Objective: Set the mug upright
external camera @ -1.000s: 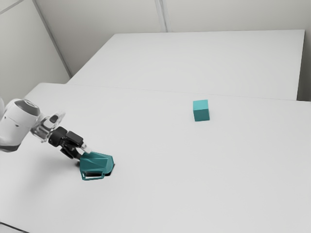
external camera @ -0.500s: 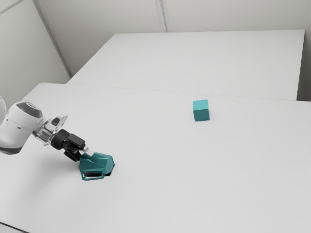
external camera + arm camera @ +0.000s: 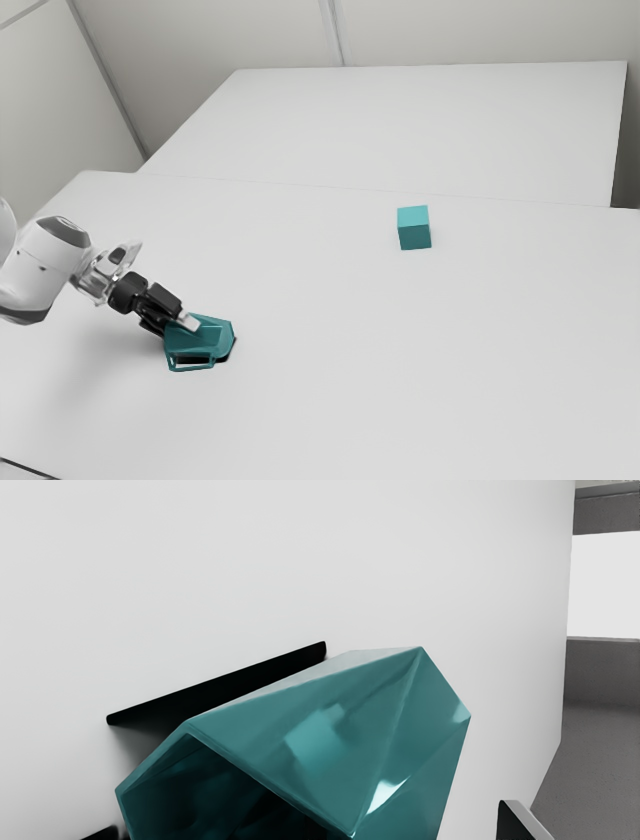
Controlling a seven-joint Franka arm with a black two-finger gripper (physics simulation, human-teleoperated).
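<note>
Wide open and holding nothing, your gripper (image 3: pixel 178 328) is at the mouth end of the sideways mug (image 3: pixel 208 341), whose long axis runs away toward the exterior view's right.

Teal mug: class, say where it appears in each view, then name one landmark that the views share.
Exterior view: the mug is toward the lower left, lying on its side at the tips of the gripper.
Wrist view: the mug is close up, between the gripper's spread fingertips, with its open mouth in sight.
Shared landmark: the white tabletop under the mug.
</note>
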